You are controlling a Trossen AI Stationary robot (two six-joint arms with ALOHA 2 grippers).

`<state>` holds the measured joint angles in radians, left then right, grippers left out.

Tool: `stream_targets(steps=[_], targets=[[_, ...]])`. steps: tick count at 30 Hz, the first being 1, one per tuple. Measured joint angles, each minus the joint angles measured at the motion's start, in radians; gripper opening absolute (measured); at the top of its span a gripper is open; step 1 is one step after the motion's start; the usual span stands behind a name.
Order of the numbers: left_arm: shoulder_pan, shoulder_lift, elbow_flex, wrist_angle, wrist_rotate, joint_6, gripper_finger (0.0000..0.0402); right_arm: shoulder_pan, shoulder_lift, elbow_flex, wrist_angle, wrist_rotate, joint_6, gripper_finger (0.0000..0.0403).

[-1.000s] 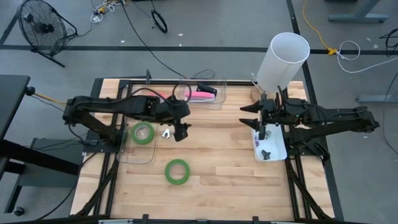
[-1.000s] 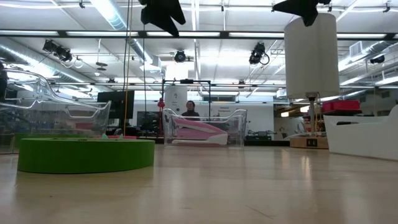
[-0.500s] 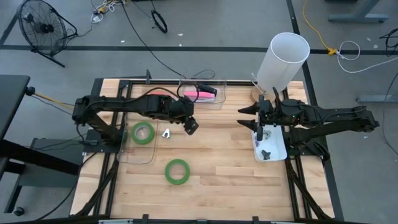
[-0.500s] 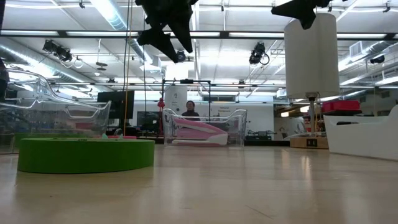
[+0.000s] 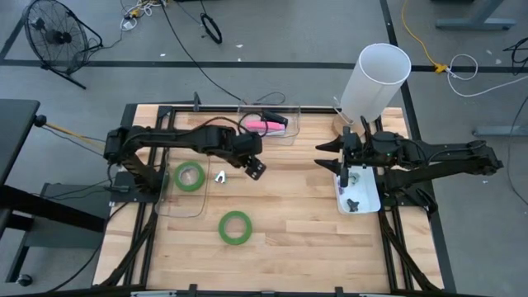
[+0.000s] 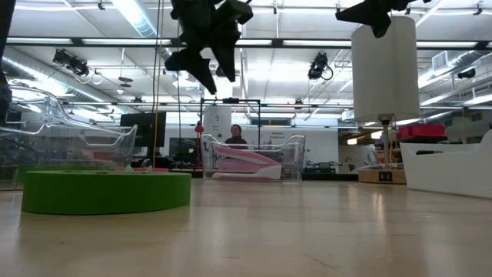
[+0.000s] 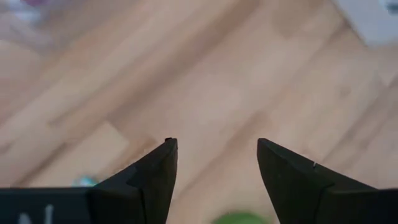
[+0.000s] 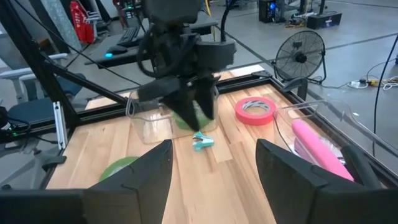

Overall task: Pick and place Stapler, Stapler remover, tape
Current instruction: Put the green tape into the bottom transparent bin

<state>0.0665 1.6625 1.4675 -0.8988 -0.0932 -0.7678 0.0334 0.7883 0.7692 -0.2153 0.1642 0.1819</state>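
While the right arm has scarcely shifted, the left arm has dropped and turned over the last second: its gripper (image 5: 254,167) now sits lower, still near the table's middle, just in front of the clear bin (image 5: 268,124). Seen from the low camera it has dropped into frame as a dark shape high above the wood. Nothing on the table has changed place.

Spread apart and empty, the left fingers (image 7: 155,174) show only bare wood between them, touching nothing. The right gripper (image 5: 345,169) hovers over the white tray (image 5: 369,196), its fingers (image 8: 146,174) likewise parted, holding nothing.

One green tape (image 5: 190,176) lies inside the clear tray (image 5: 177,202) on the left side. A second green tape (image 5: 235,227) lies flat on the open wood nearer the front edge, well apart from both grippers. The pink-red tape (image 8: 255,109) lies on the wood beside the bin. Inside that bin rests the pink stapler (image 5: 268,124). The small teal remover (image 5: 220,176) lies on the wood just beside the clear tray, near the left gripper. A white cylinder (image 5: 375,78) stands at the far right corner.
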Motion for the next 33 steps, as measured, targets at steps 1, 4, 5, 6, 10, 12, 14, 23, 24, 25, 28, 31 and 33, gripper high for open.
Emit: stream_targets(steps=[1, 4, 5, 6, 10, 12, 14, 23, 24, 25, 28, 31, 33], targets=[[-0.008, 0.007, 0.000, -0.010, 0.014, 0.002, 0.0224, 0.000, 0.000, 0.000, -0.002, 0.000, 0.000, 0.0228], [-0.040, 0.032, -0.001, -0.010, 0.041, 0.070, 0.0222, 0.000, 0.000, 0.000, -0.012, 0.000, 0.000, 0.0228], [-0.053, 0.038, -0.001, -0.020, 0.055, 0.117, 0.0222, 0.000, 0.000, 0.000, -0.014, 0.000, 0.000, 0.0228], [-0.068, 0.043, -0.001, -0.024, 0.073, 0.163, 0.0222, 0.000, 0.000, 0.000, -0.012, 0.000, 0.000, 0.0228], [-0.136, 0.058, -0.002, -0.032, 0.107, 0.284, 0.0222, 0.000, 0.000, 0.000, -0.018, 0.000, 0.000, 0.0228], [-0.167, 0.065, 0.000, -0.024, 0.092, 0.326, 0.0222, 0.000, 0.000, 0.000, -0.021, -0.001, 0.000, 0.0228], [-0.198, 0.072, -0.002, -0.041, 0.081, 0.378, 0.0222, 0.000, 0.000, 0.000, -0.021, -0.001, 0.000, 0.0228], [-0.301, 0.136, -0.002, -0.041, 0.077, 0.553, 0.0249, 0.001, -0.001, 0.000, -0.028, -0.026, 0.000, 0.0228], [-0.307, 0.148, -0.002, -0.042, 0.085, 0.567, 0.0256, 0.001, -0.001, 0.000, -0.030, -0.026, 0.001, 0.0228], [-0.312, 0.160, -0.002, -0.040, 0.097, 0.572, 0.0262, 0.001, -0.001, 0.000, -0.029, -0.027, 0.005, 0.0228], [-0.324, 0.198, -0.002, -0.037, 0.137, 0.582, 0.0280, 0.001, -0.001, 0.000, -0.033, -0.026, 0.013, 0.0228], [-0.336, 0.233, -0.002, -0.041, 0.146, 0.604, 0.0292, 0.001, -0.001, 0.000, -0.033, -0.026, 0.016, 0.0228], [-0.342, 0.252, -0.002, -0.041, 0.145, 0.622, 0.0295, 0.001, -0.001, 0.000, -0.032, -0.027, 0.016, 0.0228]])
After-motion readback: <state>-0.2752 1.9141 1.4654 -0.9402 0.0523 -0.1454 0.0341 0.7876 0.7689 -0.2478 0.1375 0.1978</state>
